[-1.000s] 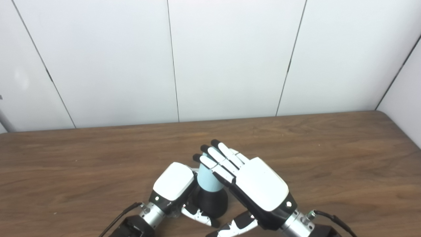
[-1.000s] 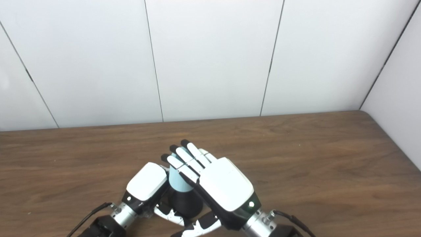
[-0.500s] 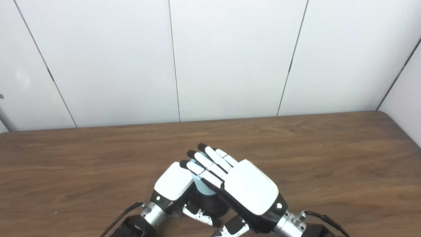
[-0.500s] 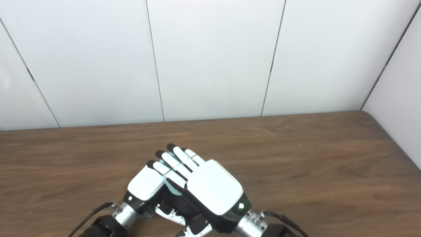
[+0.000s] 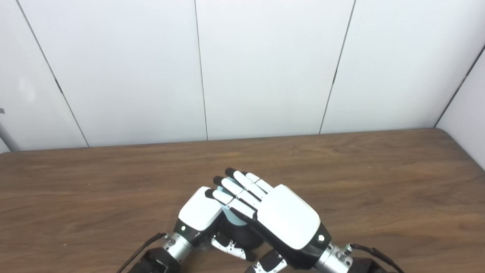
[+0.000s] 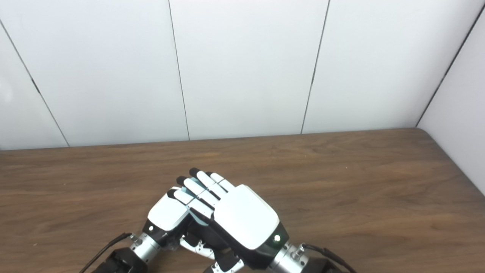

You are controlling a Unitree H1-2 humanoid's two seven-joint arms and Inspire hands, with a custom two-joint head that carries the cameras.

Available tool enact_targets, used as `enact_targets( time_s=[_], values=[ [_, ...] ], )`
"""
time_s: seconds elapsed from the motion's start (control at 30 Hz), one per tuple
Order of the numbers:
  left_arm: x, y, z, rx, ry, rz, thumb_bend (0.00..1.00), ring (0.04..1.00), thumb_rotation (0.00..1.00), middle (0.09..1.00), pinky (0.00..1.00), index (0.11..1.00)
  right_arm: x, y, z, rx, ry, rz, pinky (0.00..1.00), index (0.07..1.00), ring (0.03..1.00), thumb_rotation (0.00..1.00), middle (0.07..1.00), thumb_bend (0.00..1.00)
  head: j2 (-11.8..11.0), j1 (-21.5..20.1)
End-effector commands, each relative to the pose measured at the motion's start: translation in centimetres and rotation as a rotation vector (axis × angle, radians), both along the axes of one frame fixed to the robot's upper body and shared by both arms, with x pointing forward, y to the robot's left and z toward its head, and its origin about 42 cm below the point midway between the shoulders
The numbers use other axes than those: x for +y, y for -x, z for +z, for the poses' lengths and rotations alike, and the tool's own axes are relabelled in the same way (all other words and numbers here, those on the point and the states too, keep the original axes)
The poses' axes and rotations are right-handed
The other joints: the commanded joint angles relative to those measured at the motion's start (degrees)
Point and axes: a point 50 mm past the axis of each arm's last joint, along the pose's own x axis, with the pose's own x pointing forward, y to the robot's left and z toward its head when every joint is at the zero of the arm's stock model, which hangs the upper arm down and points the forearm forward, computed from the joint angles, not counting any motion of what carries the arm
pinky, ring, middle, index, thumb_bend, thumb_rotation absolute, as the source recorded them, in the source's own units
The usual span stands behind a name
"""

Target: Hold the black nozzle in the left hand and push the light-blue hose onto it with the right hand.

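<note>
Low in the centre of the frame I have both hands crowded over the work. My left hand [image 5: 200,208] sits knuckles-up with its fingers curled under and closed around the black nozzle [image 5: 242,237], of which only a dark rounded flank shows beneath the hands. My right hand [image 5: 278,216] lies across the top, palm down, fingers held nearly straight and pressing flat on the light-blue hose [image 5: 228,212]; I cannot tell whether the thumb underneath is wrapped on it, so whether this is a true grip or only a flat push I cannot say. The hose shows as a short pale sliver between the two white hand backs, standing on the nozzle and mostly covered. I judge the hose to be light, smooth and fairly stiff-walled, a plain matte tube that will slide rather than crush, so the push should go straight down its axis from the top end; any tilt could jam it on the nozzle's taper. The nozzle looks like hard matte plastic, wide at the base, best held low around that broad part so it cannot twist. The table [image 5: 379,182] is brown wood grain, and behind it stand plain white wall panels [image 5: 265,68] with thin dark seams.
</note>
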Motion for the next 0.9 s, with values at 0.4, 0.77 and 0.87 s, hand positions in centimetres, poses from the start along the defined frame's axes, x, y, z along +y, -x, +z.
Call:
enact_targets(
  time_s=[0.4, 0.77, 0.87],
  values=[
    [0.3, 1.4, -2.5, 0.095, -0.102, -0.020, 0.53, 0.202, 0.00, 0.471, 0.14, 0.479, -2.3, 0.5, -1.9, 0.035, 0.047, -0.102, 0.88, 0.905, 0.946, 0.63, 0.947, 0.85, 0.22, -0.14],
    [0.3, 1.4, -2.5, 0.095, -0.098, -0.022, 0.53, 0.194, 0.00, 0.471, 0.14, 0.479, -2.5, 0.6, -2.2, 0.035, 0.047, -0.115, 0.87, 0.897, 0.936, 0.62, 0.937, 0.85, 0.18, -0.17],
    [0.3, 1.3, -2.5, 0.093, -0.095, -0.025, 0.53, 0.202, 0.00, 0.471, 0.14, 0.479, -2.5, 0.5, -2.2, 0.030, 0.050, -0.112, 0.86, 0.893, 0.931, 0.62, 0.934, 0.85, 0.15, -0.17]
  ],
)
